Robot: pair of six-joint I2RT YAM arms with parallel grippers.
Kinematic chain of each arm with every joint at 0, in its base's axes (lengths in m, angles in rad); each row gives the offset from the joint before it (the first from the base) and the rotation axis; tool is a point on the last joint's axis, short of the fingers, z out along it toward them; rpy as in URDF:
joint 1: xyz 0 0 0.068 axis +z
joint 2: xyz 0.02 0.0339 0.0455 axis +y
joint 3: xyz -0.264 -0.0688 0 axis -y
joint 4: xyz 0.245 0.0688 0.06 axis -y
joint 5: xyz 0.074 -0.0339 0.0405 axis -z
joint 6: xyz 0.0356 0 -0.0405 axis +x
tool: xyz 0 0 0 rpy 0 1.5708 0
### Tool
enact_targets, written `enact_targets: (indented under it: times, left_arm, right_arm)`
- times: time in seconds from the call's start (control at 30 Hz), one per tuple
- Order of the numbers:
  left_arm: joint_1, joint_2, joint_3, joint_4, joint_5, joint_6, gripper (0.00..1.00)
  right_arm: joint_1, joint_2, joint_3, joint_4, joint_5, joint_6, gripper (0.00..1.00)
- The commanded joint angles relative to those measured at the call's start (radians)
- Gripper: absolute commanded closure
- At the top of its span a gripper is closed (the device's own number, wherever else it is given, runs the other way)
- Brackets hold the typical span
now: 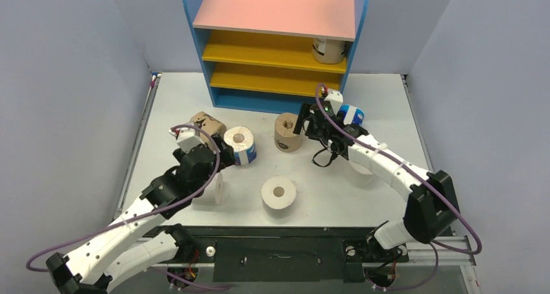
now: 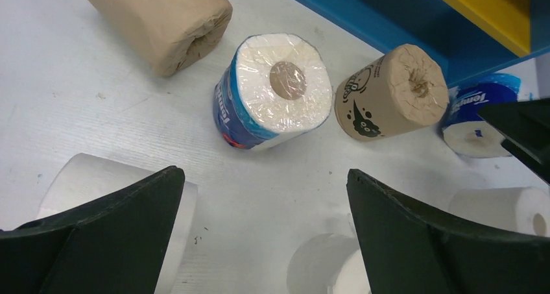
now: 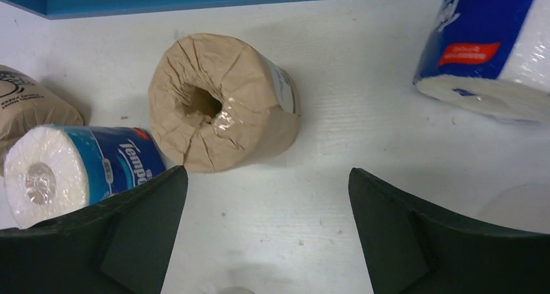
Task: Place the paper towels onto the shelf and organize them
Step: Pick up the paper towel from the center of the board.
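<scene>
The shelf, hard flat boards between rounded blue sides, stands at the far edge of the smooth white table. One shelved tan roll sits at the right end of its upper yellow board. The other paper towels are loose on the table.

My left gripper hangs spread and empty near the blue-wrapped roll. My right gripper, equally spread, faces the middle tan roll.

I judge the arms could clash if both reach centre. Crinkled paper cylinders may skid from a one-sided nudge, and glossy film may slip.
</scene>
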Motion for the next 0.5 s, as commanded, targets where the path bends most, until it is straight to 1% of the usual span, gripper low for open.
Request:
enact_targets:
  times: [0.0,0.07,0.17,0.27,0.37,0.47]
  left_arm:
    - [0.0,-0.142,-0.125,0.204,0.076,0.113,0.04]
    - [0.0,-0.196,-0.167,0.248,0.097,0.123,0.04]
    - [0.0,-0.252,-0.192,0.264,0.089,0.121,0.04]
    - [0.001,-0.27,-0.194,0.25,0.077,0.114,0.04]
    - [0.001,-0.269,-0.194,0.235,0.043,0.1,0.04]
    - [0.001,-0.259,-0.19,0.236,0.043,0.1,0.04]
  right_arm:
    - [0.0,0.115,0.129,0.035,0.005,0.006,0.1]
    - [-0.007,0.17,0.172,0.028,-0.008,0.002,0.11]
    - [-0.012,0.248,0.24,-0.003,-0.016,-0.015,0.11]
    - [-0.021,0.298,0.269,-0.021,-0.022,-0.024,0.12]
    - [-0.034,0.321,0.279,-0.026,-0.029,-0.03,0.13]
    - [-0.041,0.341,0.285,-0.023,-0.046,-0.038,0.14]
